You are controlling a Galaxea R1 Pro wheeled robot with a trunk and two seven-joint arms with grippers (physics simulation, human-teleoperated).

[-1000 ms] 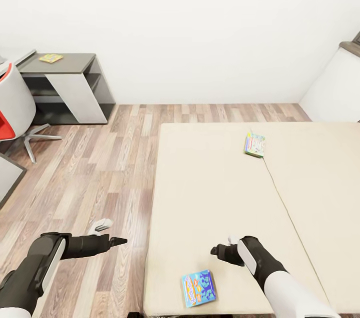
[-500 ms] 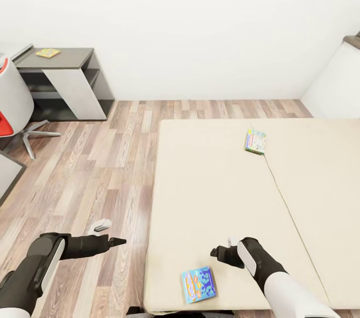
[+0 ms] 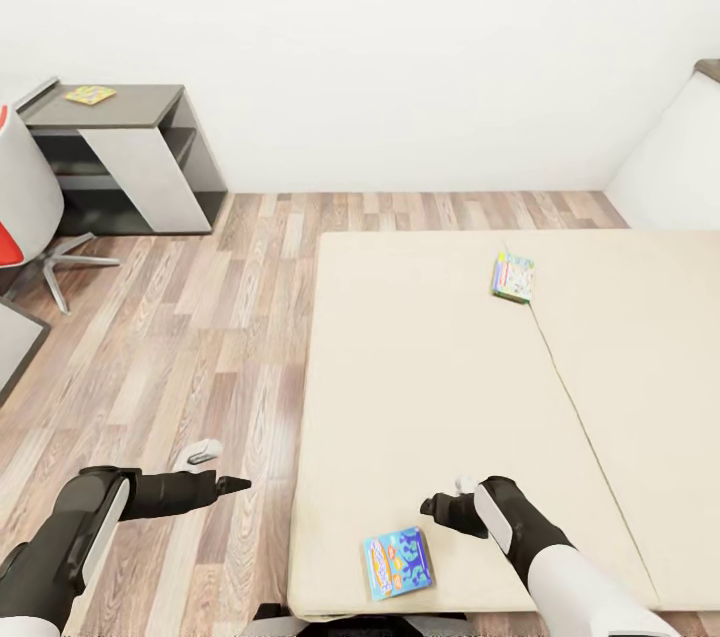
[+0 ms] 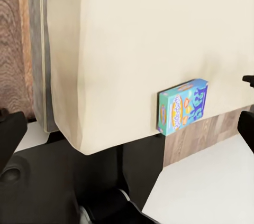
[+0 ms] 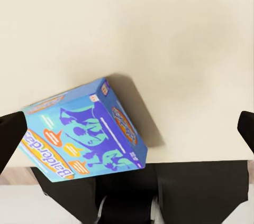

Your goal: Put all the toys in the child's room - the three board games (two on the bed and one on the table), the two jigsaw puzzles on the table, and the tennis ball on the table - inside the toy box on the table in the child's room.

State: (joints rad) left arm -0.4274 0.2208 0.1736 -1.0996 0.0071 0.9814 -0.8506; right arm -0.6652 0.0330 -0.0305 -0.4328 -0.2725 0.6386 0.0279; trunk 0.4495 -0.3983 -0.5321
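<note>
A wide cream-coloured bed (image 3: 430, 397) fills the lower right of the head view, with pale wood-plank floor (image 3: 200, 317) to its left. Two of the task's toys lie on the bed: a flat blue board game box with cartoon print (image 3: 398, 563) sits close to the bed's near edge, just in front of the robot, and a green and white board game box (image 3: 512, 277) rests well apart from it, near the far side by the seam between the two mattress halves.

The right gripper (image 3: 437, 503) hovers over the bed just beyond and to the right of the blue box, not touching it; in the right wrist view its black fingers (image 5: 11, 131) stand wide apart at the frame's edges, with the blue box (image 5: 82, 131) lying between them on the bedding. The left gripper (image 3: 240, 484) hangs over the floor beside the bed, and in the left wrist view its dark fingers (image 4: 10, 131) are also spread wide, holding nothing; the blue box (image 4: 182, 105) shows there at the bed's edge.

Against the far wall stands a dark grey surface with shelves (image 3: 130, 132), carrying a small flat yellow box (image 3: 90, 95). A white and red swivel chair (image 3: 25, 207) sits near it
</note>
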